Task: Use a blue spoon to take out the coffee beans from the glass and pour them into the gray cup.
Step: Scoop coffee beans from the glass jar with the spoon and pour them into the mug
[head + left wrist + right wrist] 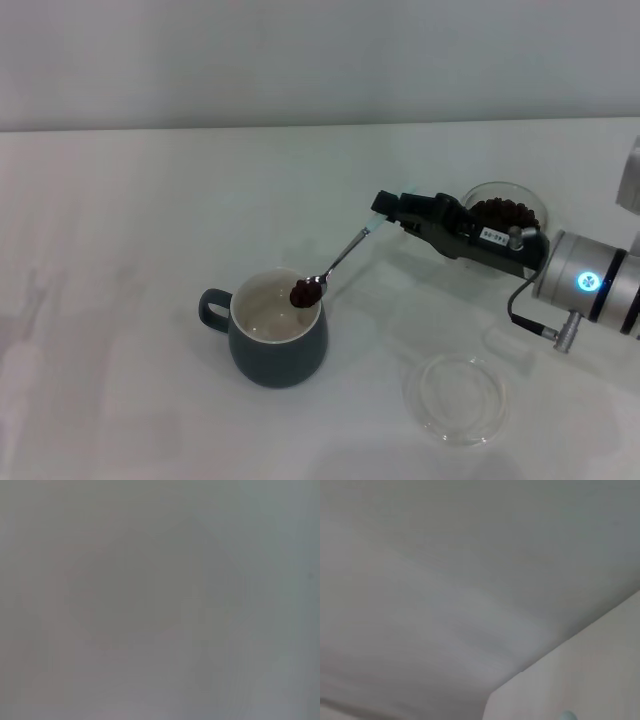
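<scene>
In the head view my right gripper (383, 207) is shut on the pale blue handle end of the blue spoon (340, 258). The spoon slopes down to the left. Its bowl holds a small heap of coffee beans (305, 292) over the right rim of the gray cup (275, 330). The cup stands at the table's centre with its handle to the left and a cream inside. The glass (507, 212) with more beans stands behind my right arm, partly hidden by it. My left gripper is out of view. The wrist views show only blank surface and, in the right one, the tip of the spoon's handle.
A flat clear glass saucer (459, 399) lies on the white table (120, 300) in front of my right arm, to the right of the cup. The wall rises behind the table's far edge.
</scene>
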{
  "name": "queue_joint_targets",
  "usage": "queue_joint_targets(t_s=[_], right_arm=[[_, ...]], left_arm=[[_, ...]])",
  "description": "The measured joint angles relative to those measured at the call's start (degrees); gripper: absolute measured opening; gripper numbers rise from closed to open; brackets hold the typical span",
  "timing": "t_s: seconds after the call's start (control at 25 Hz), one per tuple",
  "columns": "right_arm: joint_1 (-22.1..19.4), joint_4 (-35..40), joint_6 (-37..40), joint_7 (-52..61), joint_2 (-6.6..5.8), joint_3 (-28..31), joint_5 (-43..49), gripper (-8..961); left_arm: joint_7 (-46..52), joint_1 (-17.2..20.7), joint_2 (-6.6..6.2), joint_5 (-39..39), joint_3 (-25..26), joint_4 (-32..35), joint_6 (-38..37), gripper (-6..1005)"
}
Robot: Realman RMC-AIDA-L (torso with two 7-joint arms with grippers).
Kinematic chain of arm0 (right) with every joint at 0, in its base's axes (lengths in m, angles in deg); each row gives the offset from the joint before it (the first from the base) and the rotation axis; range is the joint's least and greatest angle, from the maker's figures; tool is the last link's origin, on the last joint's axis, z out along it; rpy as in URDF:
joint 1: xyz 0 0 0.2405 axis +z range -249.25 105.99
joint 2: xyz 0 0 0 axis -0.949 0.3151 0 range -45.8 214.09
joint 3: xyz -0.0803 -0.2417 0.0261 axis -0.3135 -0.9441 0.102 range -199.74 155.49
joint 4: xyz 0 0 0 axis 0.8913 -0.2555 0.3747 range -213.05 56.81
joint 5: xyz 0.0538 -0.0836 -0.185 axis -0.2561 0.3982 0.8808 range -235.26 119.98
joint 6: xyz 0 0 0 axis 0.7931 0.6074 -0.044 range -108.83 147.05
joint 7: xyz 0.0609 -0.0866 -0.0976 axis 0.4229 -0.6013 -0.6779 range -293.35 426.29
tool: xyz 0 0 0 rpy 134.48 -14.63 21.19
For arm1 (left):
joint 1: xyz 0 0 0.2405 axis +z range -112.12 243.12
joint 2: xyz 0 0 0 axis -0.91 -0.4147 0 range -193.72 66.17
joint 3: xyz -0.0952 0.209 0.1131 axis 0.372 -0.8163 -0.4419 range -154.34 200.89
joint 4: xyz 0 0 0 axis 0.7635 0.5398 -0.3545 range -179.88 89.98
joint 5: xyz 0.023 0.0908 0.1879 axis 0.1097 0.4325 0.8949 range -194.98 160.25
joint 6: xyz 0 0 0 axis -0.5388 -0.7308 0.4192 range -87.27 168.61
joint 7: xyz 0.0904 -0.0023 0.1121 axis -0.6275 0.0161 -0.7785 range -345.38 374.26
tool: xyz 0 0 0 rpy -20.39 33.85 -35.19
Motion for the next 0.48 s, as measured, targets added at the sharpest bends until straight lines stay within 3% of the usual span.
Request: queue_joint_targets(t_s=[0.48], right_arm=[[0.30, 4.43, -0.53, -2.07, 0.00, -3.67, -0.03, 142]], left_arm=[[-0.04, 0.63, 0.15, 0.55, 0.01, 0.42, 0.00, 873]])
